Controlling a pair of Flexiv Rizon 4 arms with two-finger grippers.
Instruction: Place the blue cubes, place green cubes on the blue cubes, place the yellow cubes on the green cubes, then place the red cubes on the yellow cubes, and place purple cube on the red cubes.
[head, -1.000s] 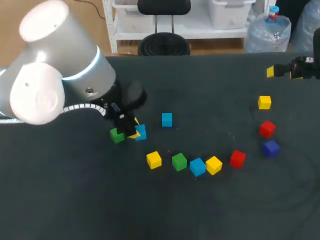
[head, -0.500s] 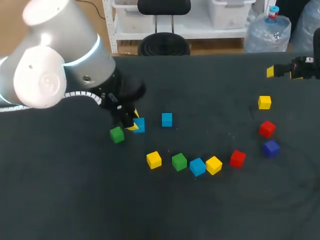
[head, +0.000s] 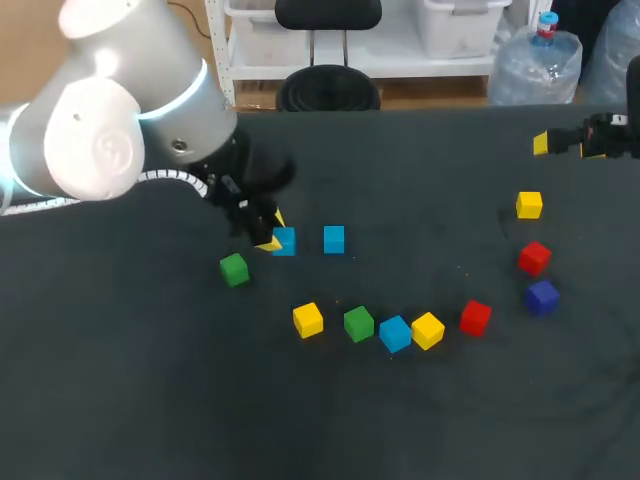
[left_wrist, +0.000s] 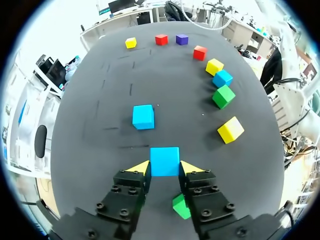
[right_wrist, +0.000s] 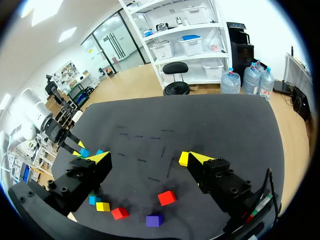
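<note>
Left end effector (left_wrist: 165, 169): clamped on the gripped blue cube (left_wrist: 165, 161), with one yellow tip against each of two opposite faces. This cube is held clear of the surface (head: 140, 400).

Reference landmark: the free blue cube (head: 334, 238), which stands alone on the surface.

- The gripped blue cube is just beside the landmark on the robot's left, level with it. A narrow gap shows between them.
- The lone green cube (head: 234, 269) is farther left of the landmark, past the gripped blue cube and slightly nearer the robot. In the left wrist view it lies partly under the fingers.
- A curved row lies nearer the robot than the landmark. From left to right it holds the first yellow cube (head: 308, 319), the row green cube (head: 359, 323), the row blue cube (head: 395, 333), the second yellow cube (head: 427, 330) and the first red cube (head: 475, 317). The middle three are set close together.
- Well apart from the landmark, to the right, are the third yellow cube (head: 529, 205), the second red cube (head: 534, 257) and the purple cube (head: 542, 297).

Right end effector (right_wrist: 150, 159): fingers spread wide apart, raised over the far right edge of the surface, well apart from the landmark.
</note>
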